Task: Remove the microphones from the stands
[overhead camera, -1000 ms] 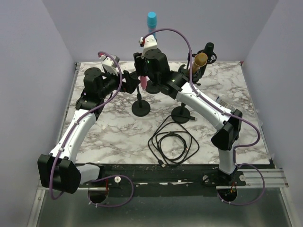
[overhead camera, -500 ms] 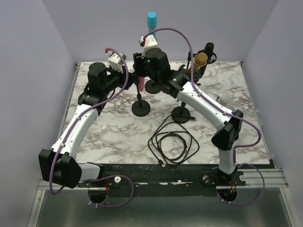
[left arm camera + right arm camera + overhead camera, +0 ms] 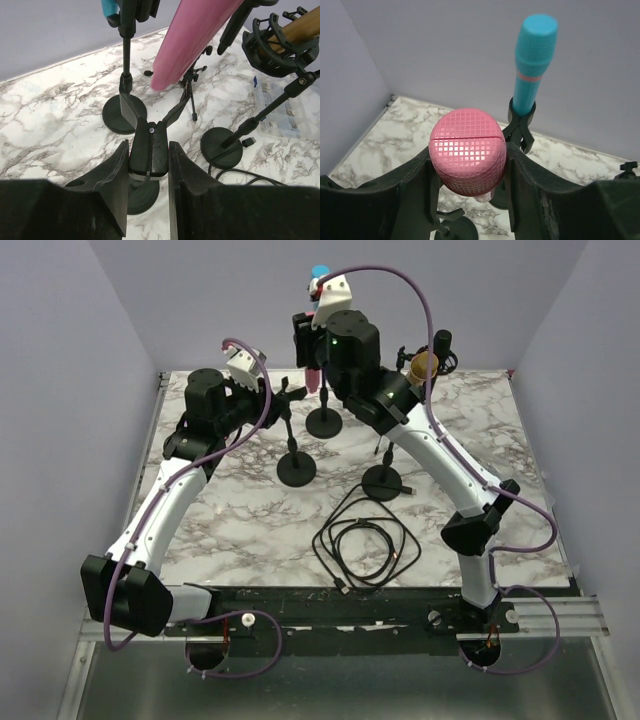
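Gripping the pink microphone (image 3: 467, 150) at its mesh head, your right tool (image 3: 468, 175) holds it above the stand clip (image 3: 149, 142), which your left tool (image 3: 148, 172) clamps. The left wrist view shows the handle's end apart from that clip. A blue microphone (image 3: 532, 60) stands just behind, a gold microphone (image 3: 295, 30) to the right, and a coiled cable (image 3: 365, 540) lies near on the tabletop (image 3: 240, 510).
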`<control>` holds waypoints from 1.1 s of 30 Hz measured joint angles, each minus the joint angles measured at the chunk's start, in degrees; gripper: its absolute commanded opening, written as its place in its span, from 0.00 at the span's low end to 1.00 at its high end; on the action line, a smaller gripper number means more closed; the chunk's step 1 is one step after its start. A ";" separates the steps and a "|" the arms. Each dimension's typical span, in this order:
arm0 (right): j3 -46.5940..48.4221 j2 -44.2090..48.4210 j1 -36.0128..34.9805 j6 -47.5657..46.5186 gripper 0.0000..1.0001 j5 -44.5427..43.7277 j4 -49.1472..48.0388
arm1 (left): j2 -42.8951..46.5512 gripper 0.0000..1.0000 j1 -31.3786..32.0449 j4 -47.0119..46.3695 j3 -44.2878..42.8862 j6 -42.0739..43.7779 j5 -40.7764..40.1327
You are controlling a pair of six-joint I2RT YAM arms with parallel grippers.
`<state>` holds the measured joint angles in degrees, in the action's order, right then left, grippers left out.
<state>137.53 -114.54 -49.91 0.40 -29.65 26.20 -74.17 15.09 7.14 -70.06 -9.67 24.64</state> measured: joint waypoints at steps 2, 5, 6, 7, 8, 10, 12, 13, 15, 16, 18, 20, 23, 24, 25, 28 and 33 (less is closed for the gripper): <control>2.67 -0.04 0.02 -1.22 0.01 -0.61 0.00 | -0.13 0.51 -0.02 0.87 -0.59 -0.04 -0.48; 2.84 1.88 0.02 -1.90 0.01 -0.81 -0.17 | -0.57 0.90 0.00 2.51 -1.66 -0.44 -0.87; 2.27 2.71 0.00 -1.92 0.01 -0.76 -0.11 | -0.68 0.98 0.00 2.80 -1.88 -0.55 -0.92; 0.74 4.17 0.00 -1.73 0.01 -0.66 -0.11 | -0.68 0.98 0.00 3.13 -1.95 -0.96 -0.83; -0.68 5.55 0.00 -1.55 0.01 -0.46 0.09 | -0.68 0.99 0.00 3.34 -1.95 -1.42 -0.79; -3.87 8.66 0.00 -0.26 0.01 0.33 0.74 | -0.63 0.98 -0.02 3.93 -1.95 -1.84 -0.50; -7.15 11.82 0.00 1.33 0.01 1.09 1.38 | -0.46 0.99 -0.02 4.22 -1.92 -2.12 -0.31; -9.75 14.21 0.00 2.56 0.01 1.81 2.03 | -0.09 0.99 -0.02 4.20 -1.79 -2.16 -0.11; -14.49 18.36 0.00 4.39 0.01 3.23 2.99 | 1.22 0.98 -0.02 4.13 -1.25 -2.12 0.07; -17.27 20.63 0.00 5.44 0.01 4.15 3.43 | 1.97 0.99 -0.02 4.11 -1.01 -2.12 0.07; -23.34 25.11 0.00 7.54 0.01 6.23 3.80 | 3.85 0.99 -0.09 4.13 -0.61 -2.12 0.39; -29.40 28.85 0.00 9.73 0.01 8.39 3.85 | 6.10 0.98 -0.42 3.21 0.11 -2.19 1.27; -37.94 32.54 0.00 13.38 0.01 12.72 3.37 | 11.19 0.99 -0.74 0.90 3.15 -2.58 2.78; -40.50 33.20 0.00 14.49 0.01 14.47 3.08 | 12.87 0.98 -0.76 0.20 4.02 -2.78 3.54; -42.84 33.57 0.00 15.69 0.01 16.37 2.69 | 14.03 0.99 -0.79 -0.42 4.42 -3.08 4.50; -48.70 33.57 0.00 19.41 0.01 20.96 1.27 | 16.35 0.99 -0.81 -2.75 4.74 -3.93 7.58; -53.20 33.55 0.00 24.20 0.01 25.18 -0.94 | 18.95 0.98 0.09 -3.06 5.42 -6.45 8.48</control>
<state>84.33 -80.99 -49.91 24.60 -4.47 25.26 -55.22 15.18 4.08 -64.64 -16.12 33.12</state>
